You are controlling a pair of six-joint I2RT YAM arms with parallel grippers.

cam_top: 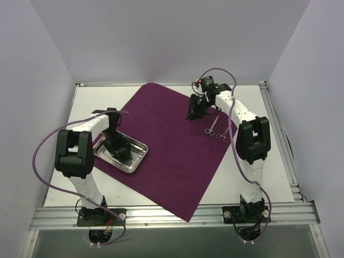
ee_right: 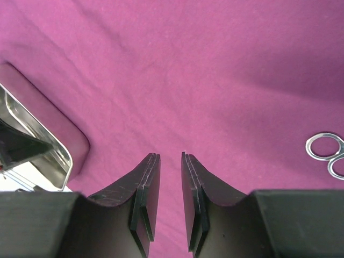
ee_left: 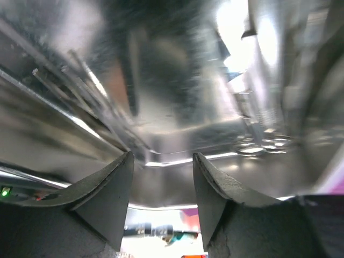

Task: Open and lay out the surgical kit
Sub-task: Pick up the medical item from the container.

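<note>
The dark magenta-purple cloth wrap (cam_top: 172,153) lies spread flat on the table. The shiny steel tray (cam_top: 141,155) sits on its left part. My left gripper (cam_top: 115,144) reaches down into the tray; in the left wrist view it (ee_left: 161,157) is open and empty just above the tray floor (ee_left: 177,123), with thin metal instruments (ee_left: 80,80) blurred at the upper left. Two ring-handled instruments (cam_top: 210,124) (cam_top: 222,136) lie on the cloth's right part. My right gripper (cam_top: 196,107) hovers over the cloth left of them, its jaws (ee_right: 169,155) narrowly open and empty. Ring handles (ee_right: 324,147) show at the right edge.
White walls enclose the table on the left, back and right. A metal rail (cam_top: 172,215) runs along the near edge by the arm bases. The tray's corner (ee_right: 37,156) shows at the left of the right wrist view.
</note>
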